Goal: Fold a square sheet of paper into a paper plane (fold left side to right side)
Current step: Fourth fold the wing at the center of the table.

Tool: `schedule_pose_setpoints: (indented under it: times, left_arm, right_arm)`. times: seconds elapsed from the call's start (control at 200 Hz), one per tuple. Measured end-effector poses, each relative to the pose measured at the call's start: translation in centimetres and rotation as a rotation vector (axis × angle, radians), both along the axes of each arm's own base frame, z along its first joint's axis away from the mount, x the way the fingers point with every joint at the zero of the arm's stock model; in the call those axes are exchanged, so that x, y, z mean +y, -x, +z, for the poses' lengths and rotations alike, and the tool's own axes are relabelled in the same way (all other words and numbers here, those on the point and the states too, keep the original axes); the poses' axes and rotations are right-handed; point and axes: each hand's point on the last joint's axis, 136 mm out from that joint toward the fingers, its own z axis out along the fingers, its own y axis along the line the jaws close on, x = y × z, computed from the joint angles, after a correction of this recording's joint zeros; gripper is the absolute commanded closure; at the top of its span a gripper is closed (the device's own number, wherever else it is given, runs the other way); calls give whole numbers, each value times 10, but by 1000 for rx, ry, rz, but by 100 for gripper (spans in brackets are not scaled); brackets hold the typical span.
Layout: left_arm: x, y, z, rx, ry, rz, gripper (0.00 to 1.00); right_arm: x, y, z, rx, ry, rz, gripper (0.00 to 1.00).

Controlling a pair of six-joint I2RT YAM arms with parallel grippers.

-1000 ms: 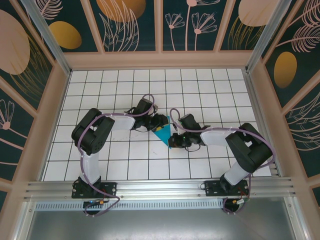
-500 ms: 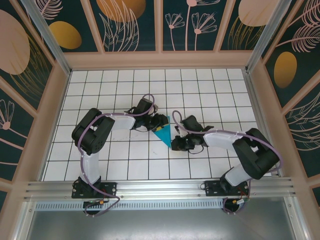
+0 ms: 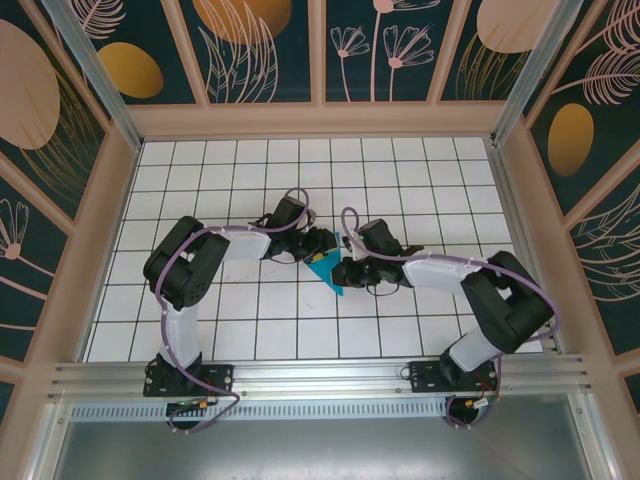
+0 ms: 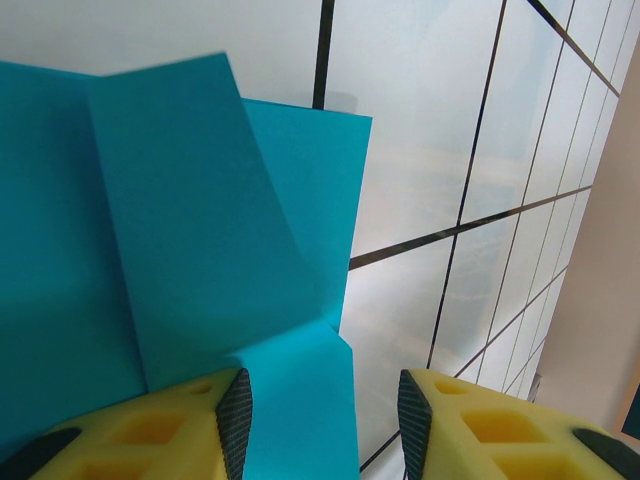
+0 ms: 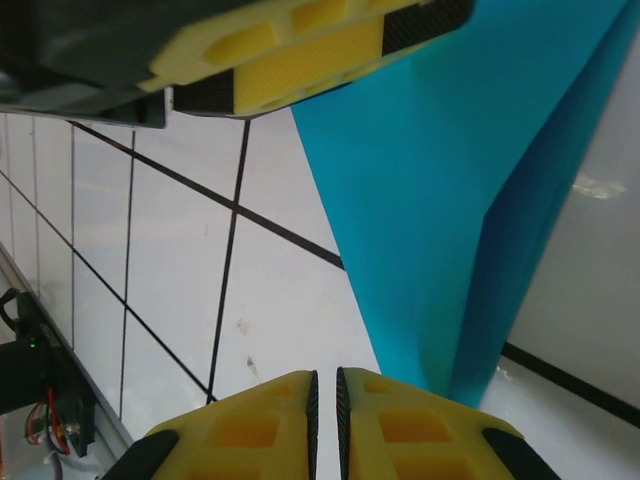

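Note:
The square sheet of paper [image 3: 325, 270] is a small creased cyan shape lying on the white grid table [image 3: 250, 320] between the two arms. My left gripper [image 3: 327, 245] hovers at its far edge. In the left wrist view the folded paper [image 4: 180, 220] has overlapping flaps, and the left gripper [image 4: 324, 425] is open with a flap's edge lying between the fingers. My right gripper [image 3: 343, 272] sits low at the paper's right side. In the right wrist view the right gripper [image 5: 324, 390] is shut on nothing, just left of the paper's pointed end [image 5: 440, 200].
The table is walled by a wooden frame [image 3: 320, 120] with patterned panels. An aluminium rail [image 3: 320, 375] runs along the near edge by the arm bases. One yellow finger [image 5: 300, 50] of the left gripper shows at the top of the right wrist view.
The right gripper dipped toward the near side, then came back up and left, close against the paper's right edge. The left arm has stayed put.

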Motion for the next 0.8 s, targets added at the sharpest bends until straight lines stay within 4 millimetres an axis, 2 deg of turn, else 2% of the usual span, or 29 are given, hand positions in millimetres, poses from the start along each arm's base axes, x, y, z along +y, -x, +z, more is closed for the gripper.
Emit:
schedule_pose_setpoints:
  times: [0.275,0.44,0.801]
  left_arm:
    - [0,0,0,0,0,0,54]
    - [0,-1,1,2,-4,1,53]
    - [-1,-3,1,26,-33,-4,51]
  right_arm:
    - [-2,-3,-20,14,45,-21,84]
    - [-8,2,-31,33,69,-24,84]
    - [-9,4,-33,19,62,-20,84]
